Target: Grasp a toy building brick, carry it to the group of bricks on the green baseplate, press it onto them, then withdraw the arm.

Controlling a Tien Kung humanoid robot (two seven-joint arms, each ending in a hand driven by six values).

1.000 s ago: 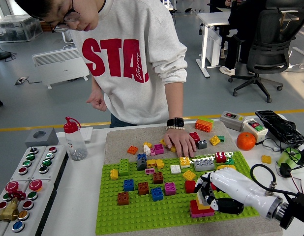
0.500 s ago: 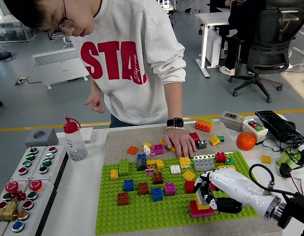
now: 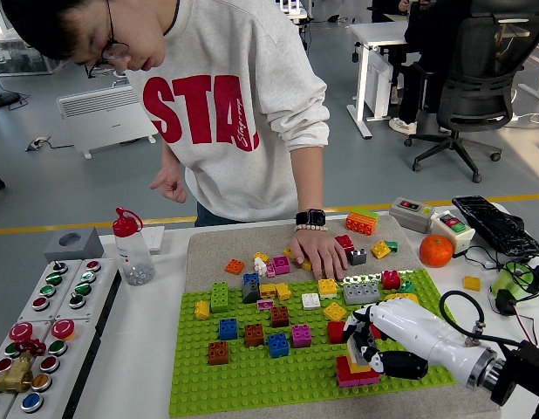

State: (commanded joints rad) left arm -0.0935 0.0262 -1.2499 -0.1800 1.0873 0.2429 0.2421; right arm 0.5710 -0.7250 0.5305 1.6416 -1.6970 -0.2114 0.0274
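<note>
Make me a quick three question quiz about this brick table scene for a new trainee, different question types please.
1. True or false: the right robot hand is over the red and yellow brick stack near the front right of the green baseplate.
2. Multiple choice: where does the person's hand rest? A) on the orange, B) on loose bricks on the beige mat, C) on the button panel.
3. Fill in: the round fruit right of the mat is an ____.

Key: 1 true. 2 B, the beige mat behind the baseplate. 3 orange.
</note>
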